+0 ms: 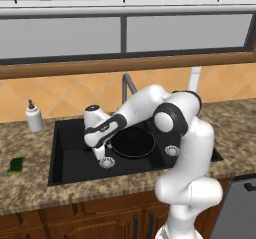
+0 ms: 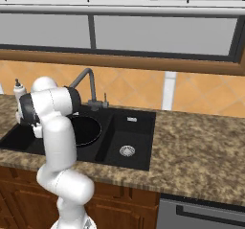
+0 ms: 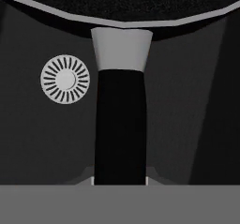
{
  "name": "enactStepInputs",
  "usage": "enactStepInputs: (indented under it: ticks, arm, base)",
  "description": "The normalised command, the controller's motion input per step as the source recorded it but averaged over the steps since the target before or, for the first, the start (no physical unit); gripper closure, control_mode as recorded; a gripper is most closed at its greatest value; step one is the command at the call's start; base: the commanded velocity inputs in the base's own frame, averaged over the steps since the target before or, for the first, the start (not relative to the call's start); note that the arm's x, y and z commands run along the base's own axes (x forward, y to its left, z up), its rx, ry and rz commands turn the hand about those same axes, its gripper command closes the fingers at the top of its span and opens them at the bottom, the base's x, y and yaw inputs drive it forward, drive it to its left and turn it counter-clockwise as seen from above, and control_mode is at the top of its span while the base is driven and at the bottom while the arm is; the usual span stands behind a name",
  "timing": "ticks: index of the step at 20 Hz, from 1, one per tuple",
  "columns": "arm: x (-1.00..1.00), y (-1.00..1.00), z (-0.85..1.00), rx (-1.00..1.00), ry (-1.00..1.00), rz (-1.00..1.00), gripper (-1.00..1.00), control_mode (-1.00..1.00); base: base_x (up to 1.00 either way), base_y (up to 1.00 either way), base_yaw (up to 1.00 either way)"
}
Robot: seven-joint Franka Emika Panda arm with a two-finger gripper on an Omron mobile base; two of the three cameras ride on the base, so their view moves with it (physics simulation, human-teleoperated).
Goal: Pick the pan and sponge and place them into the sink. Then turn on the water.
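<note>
The pan (image 1: 132, 143) is held by its stiff, thin handle (image 3: 121, 124) in the clenched gripper (image 1: 101, 155) over the sink (image 1: 65, 163); rigid, probably front-heavy

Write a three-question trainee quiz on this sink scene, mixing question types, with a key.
1. True or false: the round black frying pan lies on the speckled granite counter, outside the black double-basin sink.
2. Multiple choice: where is the small green rectangular sponge?
A. inside the sink
B. on the counter, on the same side of the sink as the white soap bottle
C. in the gripper
3. Fill in: in the hand view, the straight black pan handle runs from the fingertips toward the pan, with a round silver ____ beside it.

Key: 1 false; 2 B; 3 drain.
</note>
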Motion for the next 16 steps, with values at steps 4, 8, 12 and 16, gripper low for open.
enactStepInputs:
  ticks: [4,8,12,16]
  arm:
    - [0.05,0.71,-0.37,-0.01,-0.16,-0.06,1.0,-1.0]
    - [0.0,0.74,-0.28,-0.01,-0.23,-0.11,1.0,-1.0]
    - [0.0,0.64,-0.25,-0.01,-0.27,-0.18,1.0,-1.0]
    - [-0.14,0.76,-0.47,0.0,-0.18,-0.25,1.0,-1.0]
  base:
    - [0.0,0.0,0.0]
    - [0.0,0.0,0.0]
    - [0.0,0.0,0.0]
    - [0.0,0.0,0.0]
